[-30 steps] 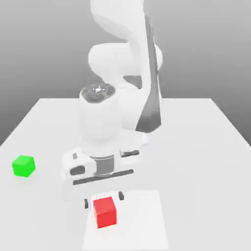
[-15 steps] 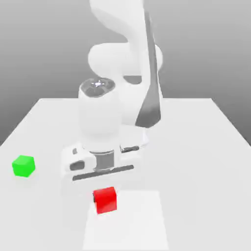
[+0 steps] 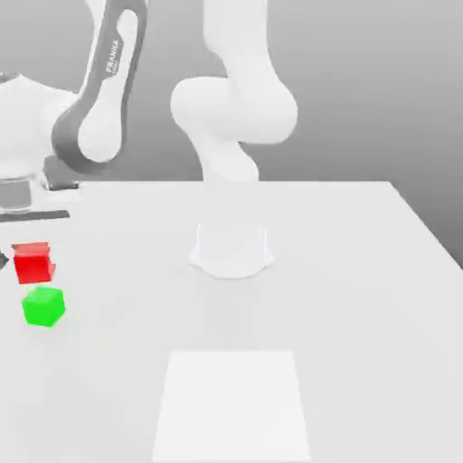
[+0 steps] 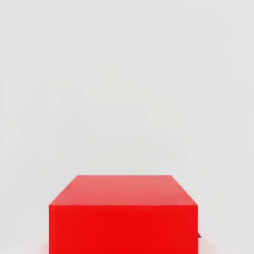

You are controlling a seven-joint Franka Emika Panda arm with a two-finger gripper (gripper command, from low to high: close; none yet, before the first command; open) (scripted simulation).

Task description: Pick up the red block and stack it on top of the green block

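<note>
Exterior view showed the gripper pinching the red block [image 3: 33,264] toward nine o'clock, held above the green block [image 3: 43,307], presumably for stacking.

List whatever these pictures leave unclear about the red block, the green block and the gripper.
- Green block, exterior view: its underside and far sides are turned away from the camera.
- Red block, exterior view: its far sides are turned away; in the hand view, the picture's edge cuts it off.
- Arm, exterior view: the left edge cuts part of it off.
</note>
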